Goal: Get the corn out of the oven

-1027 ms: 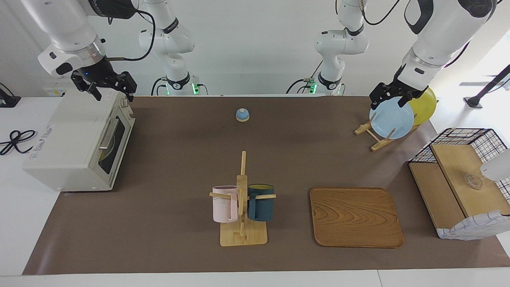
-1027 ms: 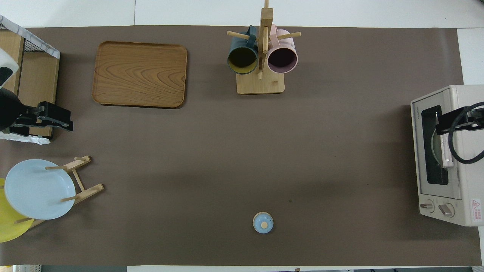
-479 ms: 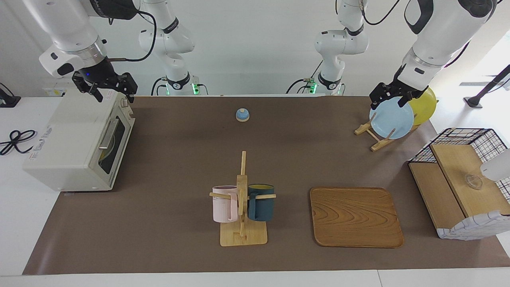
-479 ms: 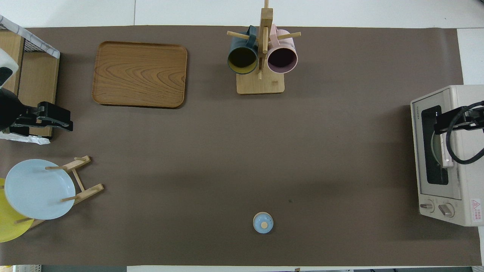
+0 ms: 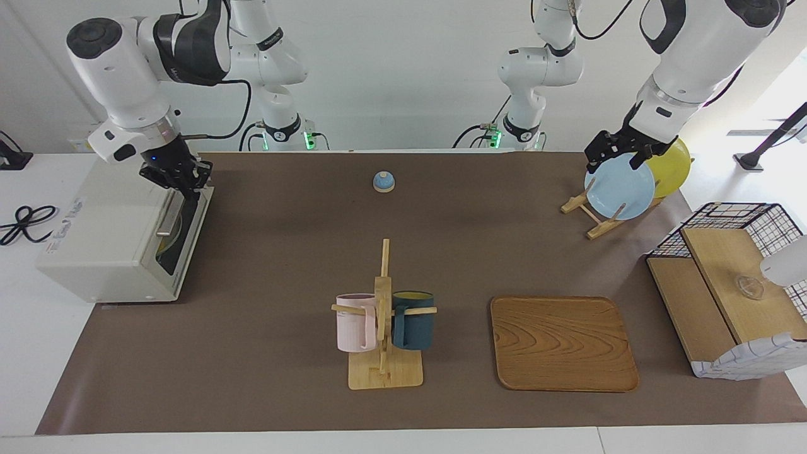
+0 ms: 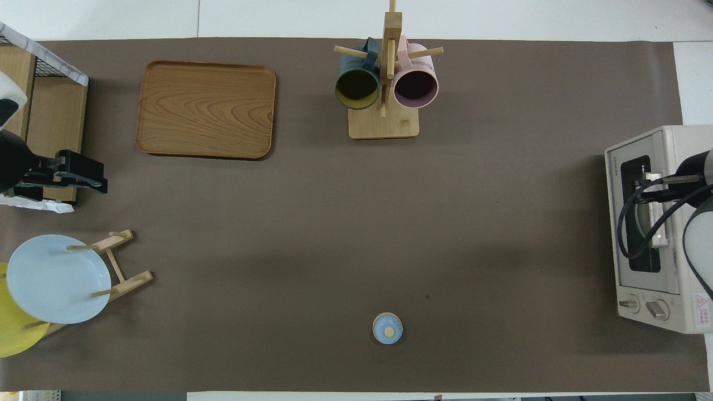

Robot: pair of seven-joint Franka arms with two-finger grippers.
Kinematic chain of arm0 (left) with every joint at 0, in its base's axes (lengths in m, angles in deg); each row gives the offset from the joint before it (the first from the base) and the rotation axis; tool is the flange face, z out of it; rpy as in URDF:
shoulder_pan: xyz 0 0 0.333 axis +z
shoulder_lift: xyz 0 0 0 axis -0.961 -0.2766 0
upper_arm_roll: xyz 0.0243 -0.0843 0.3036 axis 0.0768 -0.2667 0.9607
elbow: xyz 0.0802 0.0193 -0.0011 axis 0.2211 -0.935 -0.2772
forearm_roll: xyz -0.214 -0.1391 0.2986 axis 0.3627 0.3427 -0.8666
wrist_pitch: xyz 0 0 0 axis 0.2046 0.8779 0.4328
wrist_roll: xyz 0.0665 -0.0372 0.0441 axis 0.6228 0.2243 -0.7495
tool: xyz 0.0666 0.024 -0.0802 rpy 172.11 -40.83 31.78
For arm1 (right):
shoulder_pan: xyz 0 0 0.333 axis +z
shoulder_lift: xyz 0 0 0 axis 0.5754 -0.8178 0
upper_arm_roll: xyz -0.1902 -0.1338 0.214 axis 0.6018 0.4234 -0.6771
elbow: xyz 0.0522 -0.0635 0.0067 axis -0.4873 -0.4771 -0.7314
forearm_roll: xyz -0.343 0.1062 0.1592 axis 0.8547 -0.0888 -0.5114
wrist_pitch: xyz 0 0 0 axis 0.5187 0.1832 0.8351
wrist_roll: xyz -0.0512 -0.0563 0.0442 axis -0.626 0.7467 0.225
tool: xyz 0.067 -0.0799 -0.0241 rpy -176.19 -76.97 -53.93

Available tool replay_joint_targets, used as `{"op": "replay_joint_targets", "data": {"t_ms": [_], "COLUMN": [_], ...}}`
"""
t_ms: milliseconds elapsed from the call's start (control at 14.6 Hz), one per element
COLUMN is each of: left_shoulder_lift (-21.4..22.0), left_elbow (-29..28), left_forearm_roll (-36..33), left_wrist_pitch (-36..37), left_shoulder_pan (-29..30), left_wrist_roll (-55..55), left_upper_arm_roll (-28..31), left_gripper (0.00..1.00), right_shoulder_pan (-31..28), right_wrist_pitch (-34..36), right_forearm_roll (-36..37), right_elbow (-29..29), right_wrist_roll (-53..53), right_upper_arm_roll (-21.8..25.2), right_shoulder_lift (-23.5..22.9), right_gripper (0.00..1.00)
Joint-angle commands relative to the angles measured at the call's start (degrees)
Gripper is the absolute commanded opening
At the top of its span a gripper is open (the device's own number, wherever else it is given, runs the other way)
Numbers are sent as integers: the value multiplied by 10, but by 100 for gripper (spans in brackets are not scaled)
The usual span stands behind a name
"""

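The off-white oven (image 5: pixel 107 221) (image 6: pixel 688 145) stands at the right arm's end of the table, its dark glass door (image 5: pixel 184 234) closed. The corn is hidden; only a pale round shape shows dimly through the glass. My right gripper (image 5: pixel 183 187) (image 6: pixel 646 179) is shut and hangs low at the door's top edge, by the silver handle (image 5: pixel 168 217) (image 6: pixel 662 231). Whether it touches the handle I cannot tell. My left gripper (image 5: pixel 621 161) (image 6: pixel 92 178) waits open in the air above the plate rack, holding nothing.
A blue plate (image 5: pixel 621 187) and a yellow plate (image 5: pixel 673 167) lean in a wooden rack. A wire basket with wooden shelves (image 5: pixel 725 277) stands beside it. A wooden tray (image 5: pixel 563 343), a mug rack (image 5: pixel 383 328) with two mugs and a small blue bell (image 5: pixel 384 181) sit mid-table.
My right gripper has come down from above the oven's top to the door's upper edge by the handle, turned at the wrist, and closed. The left arm has not moved.
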Motion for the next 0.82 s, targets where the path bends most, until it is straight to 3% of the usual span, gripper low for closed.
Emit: {"op": "replay_joint_targets", "data": {"t_ms": [0, 205, 753], "left_shoulder_lift": [5, 5, 4], "left_elbow": [3, 3, 3], "left_forearm_roll": [4, 4, 4], "left_wrist_pitch": [11, 10, 10], "left_shoulder_pan": [7, 7, 7], "left_wrist_roll": [-1, -1, -1], "left_upper_arm_roll": [-3, -3, -3], "left_gripper": [100, 100, 100], "right_shoulder_pan": [-24, -25, -43], "right_wrist_pitch": [-38, -41, -68], "right_forearm_roll": [1, 51, 83], "right_elbow": [-45, -48, -74], "right_wrist_roll": [9, -9, -5], "right_upper_arm_roll": [-1, -1, -2], "right_shoulder_lift": [15, 8, 0], "right_gripper": [0, 0, 0]}}
